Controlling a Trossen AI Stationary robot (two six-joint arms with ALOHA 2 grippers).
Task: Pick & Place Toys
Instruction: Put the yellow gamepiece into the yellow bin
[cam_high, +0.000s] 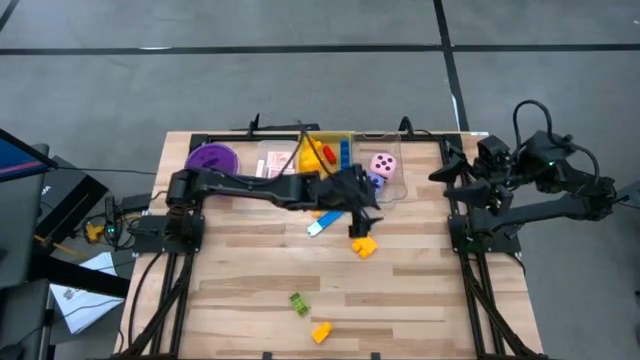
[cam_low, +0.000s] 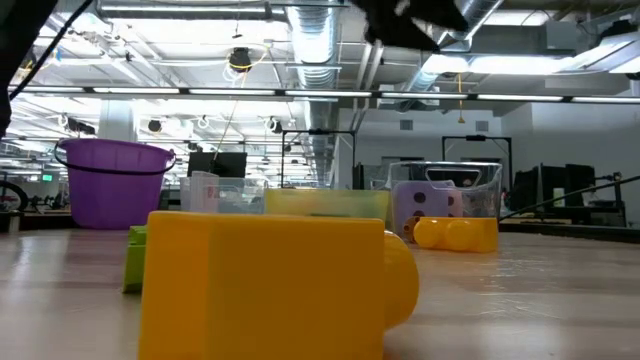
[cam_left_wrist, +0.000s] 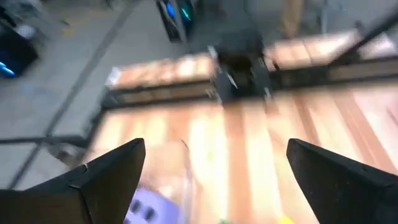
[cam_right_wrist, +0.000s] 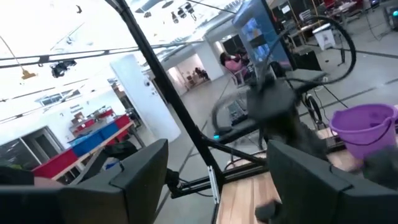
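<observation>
My left gripper (cam_high: 366, 207) (cam_left_wrist: 214, 149) hangs open above the table's middle, over the near wall of the clear bin (cam_high: 398, 188) that holds a pink die (cam_high: 382, 164) and a purple die (cam_high: 376, 181). Nothing is between its fingers. Just nearer on the table lie a blue block (cam_high: 321, 223) and an orange-yellow block (cam_high: 363, 244). A green block (cam_high: 298, 303) and a yellow block (cam_high: 321, 332) lie by the near edge. My right gripper (cam_high: 447, 172) (cam_right_wrist: 217, 146) is open and empty, drawn back high at the table's right edge.
Along the far edge stand a purple bowl (cam_high: 212, 157), a clear bin (cam_high: 272, 150) with cards and a yellow bin (cam_high: 345, 136) with several blocks. Bare wood lies between the middle and the near edge. In the low view the yellow block (cam_low: 270, 285) fills the foreground.
</observation>
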